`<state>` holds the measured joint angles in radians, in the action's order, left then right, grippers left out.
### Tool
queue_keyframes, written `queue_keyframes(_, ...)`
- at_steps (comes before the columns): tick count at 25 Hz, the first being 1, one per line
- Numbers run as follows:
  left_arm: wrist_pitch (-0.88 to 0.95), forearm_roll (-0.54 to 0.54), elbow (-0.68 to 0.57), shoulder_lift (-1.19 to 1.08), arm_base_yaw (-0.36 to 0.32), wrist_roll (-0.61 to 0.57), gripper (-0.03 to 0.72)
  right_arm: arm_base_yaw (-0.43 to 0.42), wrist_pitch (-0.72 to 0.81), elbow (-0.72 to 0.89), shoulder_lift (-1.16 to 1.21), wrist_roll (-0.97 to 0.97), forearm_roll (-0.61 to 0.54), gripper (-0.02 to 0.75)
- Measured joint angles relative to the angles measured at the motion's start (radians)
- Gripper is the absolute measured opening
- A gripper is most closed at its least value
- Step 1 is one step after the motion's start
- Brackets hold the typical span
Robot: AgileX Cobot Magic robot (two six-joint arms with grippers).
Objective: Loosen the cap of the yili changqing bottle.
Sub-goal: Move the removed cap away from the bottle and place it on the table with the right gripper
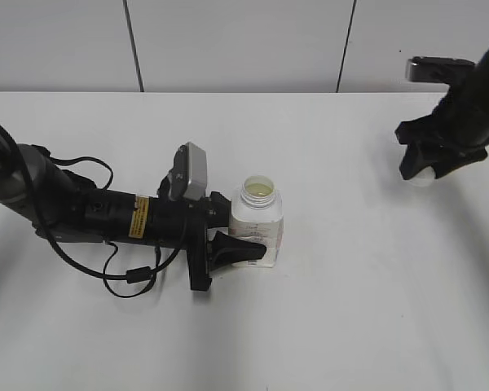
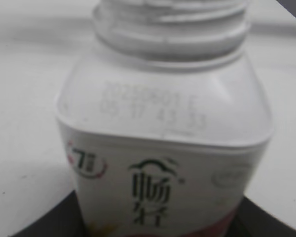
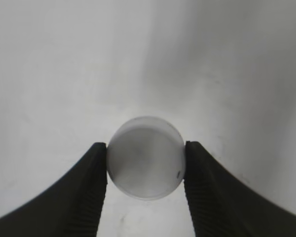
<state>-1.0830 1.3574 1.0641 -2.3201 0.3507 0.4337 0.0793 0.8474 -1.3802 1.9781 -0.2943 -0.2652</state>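
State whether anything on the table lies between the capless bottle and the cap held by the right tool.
Nothing visible: bare white table separates the white squarish plastic bottle from the round white cap in the right tool.

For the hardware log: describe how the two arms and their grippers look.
Both arms are black. The left arm carries looping black cables, a yellow warning label and a grey camera block. The right gripper has curved black fingers with ribbed inner pads.

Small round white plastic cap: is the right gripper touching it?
Touching. In the right wrist view both black ribbed fingers press against opposite sides of the small round white plastic cap, with no gap showing; the right gripper holds it clamped.
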Motion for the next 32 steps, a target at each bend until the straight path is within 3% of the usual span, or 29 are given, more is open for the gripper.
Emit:
queue_keyframes(4,0.0,-0.001,0.0,0.0,0.0,0.0,0.349,-0.044,-0.084,0.101,-0.011,0.005,-0.003,0.383)
queue_keyframes(13,-0.001,-0.001,0.0,0.0,0.0,0.0,0.349,-0.046,-0.265,0.238,-0.011,0.023,0.003,0.383)
queue_keyframes(32,-0.001,-0.005,0.0,0.0,0.0,0.0,0.349,-0.046,-0.237,0.24,0.01,0.029,0.01,0.383)
